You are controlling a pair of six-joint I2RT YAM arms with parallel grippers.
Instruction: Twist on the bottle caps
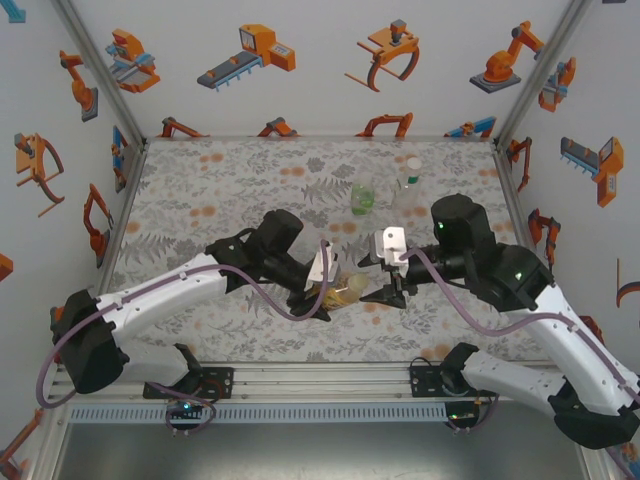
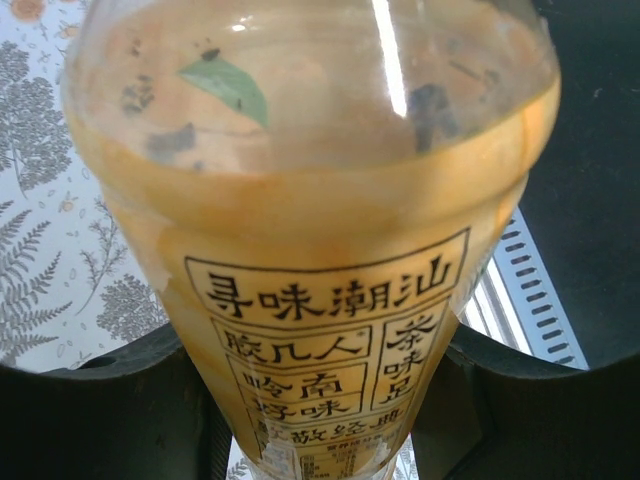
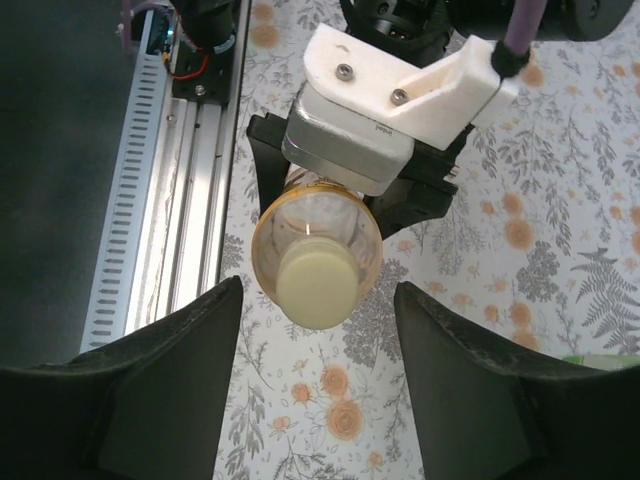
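My left gripper [image 2: 330, 410] is shut on the amber-yellow labelled bottle [image 2: 310, 250], its dark fingers [image 2: 100, 410] pressing both sides of the label. In the top view this bottle [image 1: 347, 290] is held on its side well above the cloth, neck toward my right gripper [image 1: 386, 291]. A pale yellow cap [image 3: 317, 286] sits on its neck and faces the right wrist camera. My right gripper [image 3: 318, 292] stands open around the cap, with a gap on each side. The green-tinted bottle [image 1: 362, 197] and the clear bottle [image 1: 408, 186], which has a whitish cap [image 1: 412, 164], stand upright at the back.
A floral cloth [image 1: 220, 190] covers the table. A slotted aluminium rail [image 1: 320, 385] runs along the near edge, close to the held bottle [image 3: 170, 200]. Enclosure walls and posts [image 1: 130, 140] bound the left, right and back. The two arms meet near the table's middle.
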